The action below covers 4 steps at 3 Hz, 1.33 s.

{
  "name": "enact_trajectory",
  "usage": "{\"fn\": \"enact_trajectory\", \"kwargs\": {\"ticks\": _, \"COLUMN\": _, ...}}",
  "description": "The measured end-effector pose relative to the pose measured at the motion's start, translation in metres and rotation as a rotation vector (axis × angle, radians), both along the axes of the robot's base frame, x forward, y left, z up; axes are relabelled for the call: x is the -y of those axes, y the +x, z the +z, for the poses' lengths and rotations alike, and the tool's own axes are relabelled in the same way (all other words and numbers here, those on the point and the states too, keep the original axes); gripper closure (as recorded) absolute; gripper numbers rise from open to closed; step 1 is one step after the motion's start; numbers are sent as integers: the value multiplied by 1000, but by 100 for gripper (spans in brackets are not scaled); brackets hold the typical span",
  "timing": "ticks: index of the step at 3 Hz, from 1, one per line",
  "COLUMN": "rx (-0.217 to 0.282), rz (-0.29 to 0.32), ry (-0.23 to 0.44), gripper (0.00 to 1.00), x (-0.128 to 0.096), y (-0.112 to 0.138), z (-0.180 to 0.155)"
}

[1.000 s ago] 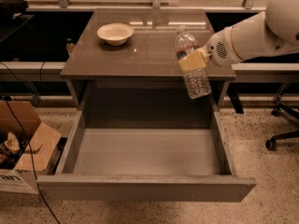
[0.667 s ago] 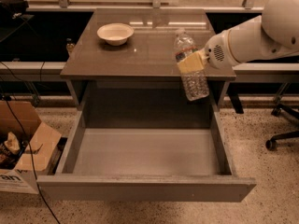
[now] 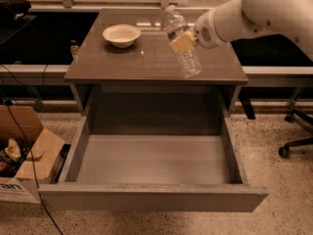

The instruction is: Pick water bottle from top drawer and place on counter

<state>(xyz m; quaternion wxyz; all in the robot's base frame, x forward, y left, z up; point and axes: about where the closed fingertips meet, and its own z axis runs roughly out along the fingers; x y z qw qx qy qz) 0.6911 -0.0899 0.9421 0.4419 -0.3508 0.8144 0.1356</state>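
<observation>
The clear ribbed water bottle (image 3: 185, 48) with a white cap is tilted, cap to the upper left, in the air over the right half of the brown-grey counter (image 3: 122, 62). My gripper (image 3: 183, 41) is shut on the bottle's middle, reaching in from the right on the white arm (image 3: 254, 13). The top drawer (image 3: 151, 160) is pulled fully open below the counter and its grey floor holds nothing.
A white bowl (image 3: 121, 35) sits on the counter's left rear. An open cardboard box (image 3: 24, 155) stands on the floor at the left, with cables beside it. An office chair base (image 3: 296, 141) is at the right. A pale ledge with metal posts runs behind.
My gripper has carried the bottle up and to the left, from in front of the counter's right edge to above the counter top. The drawer and bowl have not moved.
</observation>
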Motion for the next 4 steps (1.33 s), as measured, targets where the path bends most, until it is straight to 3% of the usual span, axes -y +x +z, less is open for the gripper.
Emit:
{"fn": "enact_trajectory", "kwargs": {"ticks": 1, "rx": 37, "rz": 37, "ry": 1, "gripper": 85, "x": -17, "y": 37, "z": 9}}
{"fn": "enact_trajectory", "kwargs": {"ticks": 2, "rx": 26, "rz": 48, "ry": -5, "gripper": 62, "x": -28, "y": 77, "z": 5}}
{"fn": "enact_trajectory", "kwargs": {"ticks": 4, "rx": -59, "rz": 9, "ry": -25, "gripper": 15, "x": -37, "y": 139, "z": -26}}
